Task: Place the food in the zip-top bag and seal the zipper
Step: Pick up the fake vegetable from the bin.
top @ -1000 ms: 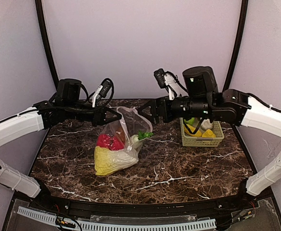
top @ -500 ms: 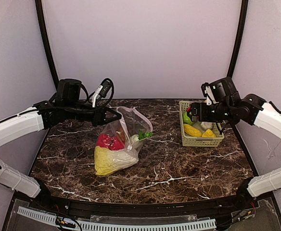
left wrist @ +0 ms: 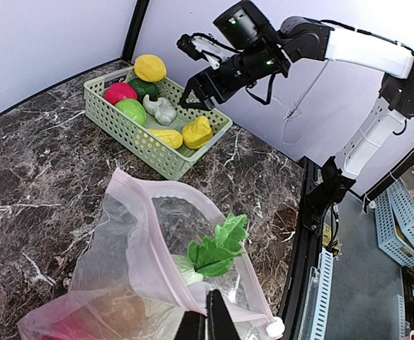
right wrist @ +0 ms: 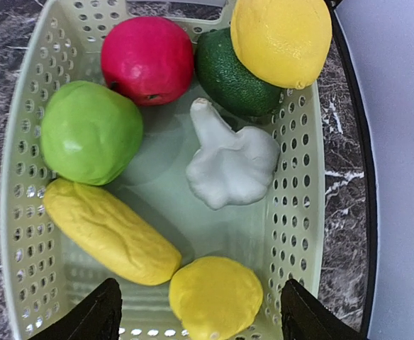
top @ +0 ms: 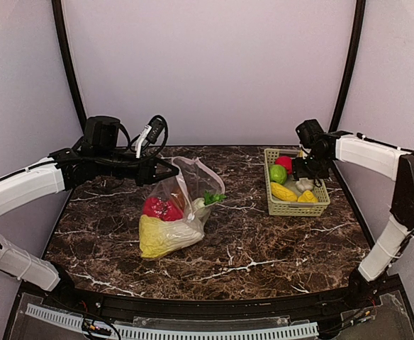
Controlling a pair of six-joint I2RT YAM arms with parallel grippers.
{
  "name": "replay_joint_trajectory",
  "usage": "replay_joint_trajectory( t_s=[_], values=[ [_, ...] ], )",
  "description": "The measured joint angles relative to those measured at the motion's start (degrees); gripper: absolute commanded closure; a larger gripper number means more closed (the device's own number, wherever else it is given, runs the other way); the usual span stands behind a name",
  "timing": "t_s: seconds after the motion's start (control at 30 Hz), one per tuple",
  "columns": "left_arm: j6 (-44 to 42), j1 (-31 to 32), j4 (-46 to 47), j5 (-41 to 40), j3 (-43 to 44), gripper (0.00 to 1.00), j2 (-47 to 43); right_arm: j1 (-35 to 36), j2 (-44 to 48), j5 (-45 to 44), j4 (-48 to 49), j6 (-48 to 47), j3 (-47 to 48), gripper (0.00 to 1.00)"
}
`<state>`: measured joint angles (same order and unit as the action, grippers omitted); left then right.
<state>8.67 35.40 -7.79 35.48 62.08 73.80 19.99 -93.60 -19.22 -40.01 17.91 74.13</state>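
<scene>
Marble tabletop (top: 264, 248): right gripper (right wrist: 200, 287) over the green basket (right wrist: 23, 234).
Jaws apart, yellow food piece (right wrist: 214, 301) just beneath; zip-top bag (left wrist: 122, 241) well to its left, open, rim pinched in the left gripper (left wrist: 207, 319).

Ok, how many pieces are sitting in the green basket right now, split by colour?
Yellow: 3, the round yellow piece, the long yellow piece, the small yellow piece
Red: 1, the red piece
Light green: 1, the light green piece
Dark green: 1, the dark green piece
White: 1, the white garlic-shaped piece
Total: 7 in the basket
</scene>
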Motion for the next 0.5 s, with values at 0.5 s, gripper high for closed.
replay_joint_trajectory(
  t_s=[0.5],
  values=[
    [-0.07,0.02,0.00,0.02,0.00,0.99,0.00,-2.40,-19.43,-4.81,5.95,-3.91,8.24,0.53]
  ],
)
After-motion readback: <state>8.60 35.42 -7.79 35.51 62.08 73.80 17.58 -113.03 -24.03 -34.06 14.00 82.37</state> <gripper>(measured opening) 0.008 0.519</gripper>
